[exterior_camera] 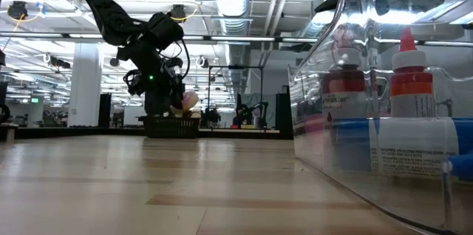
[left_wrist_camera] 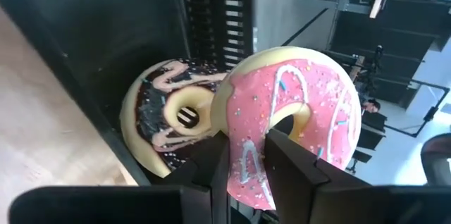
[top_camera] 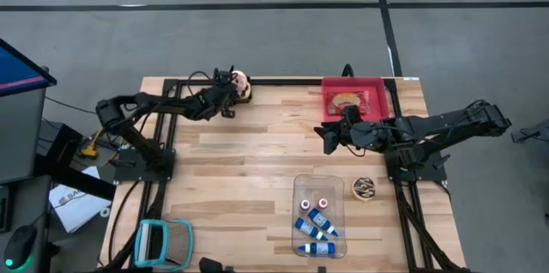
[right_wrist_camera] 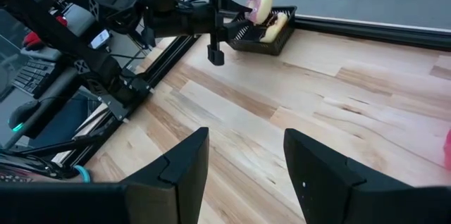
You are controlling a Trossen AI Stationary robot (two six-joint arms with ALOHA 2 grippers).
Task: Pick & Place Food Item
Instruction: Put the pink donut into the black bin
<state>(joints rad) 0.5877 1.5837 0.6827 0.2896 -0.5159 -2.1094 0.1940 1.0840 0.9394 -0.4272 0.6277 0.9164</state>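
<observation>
A pink-iced donut with sprinkles (left_wrist_camera: 296,111) stands on edge in my left gripper (left_wrist_camera: 246,143), which is shut on it at the table's far left (top_camera: 233,93). Just under it is a black slatted basket (right_wrist_camera: 262,32), and a chocolate-iced donut (left_wrist_camera: 169,115) lies inside that, leaning on the basket's wall. In the low view the pink donut (exterior_camera: 190,100) shows above the basket (exterior_camera: 171,125). My right gripper (right_wrist_camera: 243,146) hangs open over the table's middle right (top_camera: 328,138) with nothing between its fingers. My left gripper pinches the pink donut's ring (left_wrist_camera: 246,171) between its two fingers. One finger (left_wrist_camera: 292,164) reaches into the hole and the other (left_wrist_camera: 204,164) lies on the outer rim. The fingers slant down from the table's left. The donut stands upright over the basket; whether it touches the chocolate donut I cannot tell.
A red tray (top_camera: 377,93) with a flat food item stands at the far right. A clear box (top_camera: 317,217) with small bottles sits near the front, a small round pastry (top_camera: 364,189) to its right. A teal-framed object (top_camera: 163,243) lies at the front left.
</observation>
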